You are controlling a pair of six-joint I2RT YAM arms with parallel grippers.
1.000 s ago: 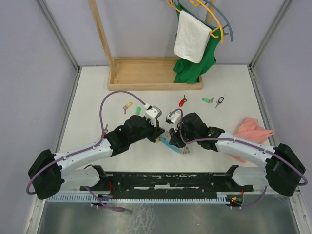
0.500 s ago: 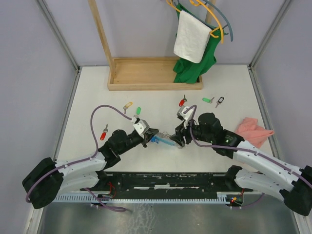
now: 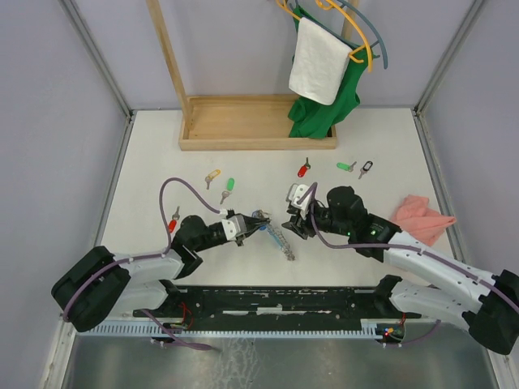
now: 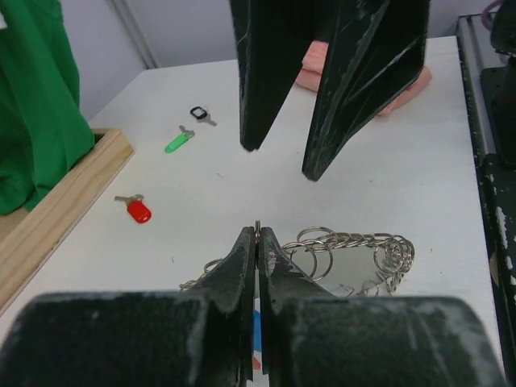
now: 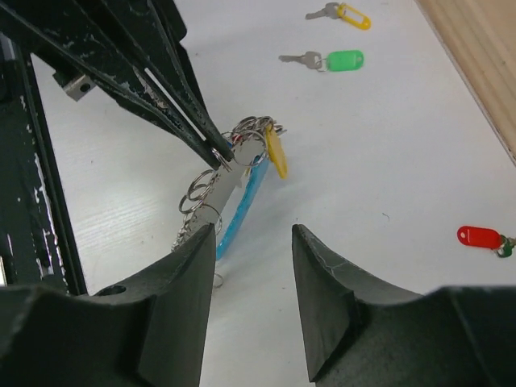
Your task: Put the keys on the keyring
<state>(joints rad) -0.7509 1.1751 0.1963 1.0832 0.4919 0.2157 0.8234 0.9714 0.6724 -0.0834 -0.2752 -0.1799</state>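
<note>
Surface: White tabletop point(image 3: 146, 154) walled by pale grey panels. A wooden rack base point(image 3: 255, 121) sits at the far edge, with a green garment point(image 3: 320, 109) and a white towel point(image 3: 319, 61) hanging above it.

Left gripper point(image 3: 259, 219): its fingers are pinched tight together on a small metal ring of the keyring. Both wrist views show this.

Right gripper point(image 3: 290, 219): its fingers are spread apart and hold nothing. It faces the left gripper's tips from close by.

Keyring point(image 3: 281, 239): it hangs in the air between and below the two grippers. One end is caught at the left gripper's tips, and the blue tube and chain of rings trail toward the near edge. A yellow tag point(image 5: 276, 153) hangs in its bunch.

Keys: a yellow-tagged key point(image 3: 212, 176) and a green-tagged key point(image 3: 229, 185) lie beyond the left gripper. A red-tagged key point(image 3: 303, 169) lies just beyond the right gripper. A second green key point(image 3: 346, 166) and a black-tagged key point(image 3: 366, 168) lie farther out to its right.

Pink cloth point(image 3: 422, 219): it is bunched up well to the right of the right gripper, beside that arm.
</note>
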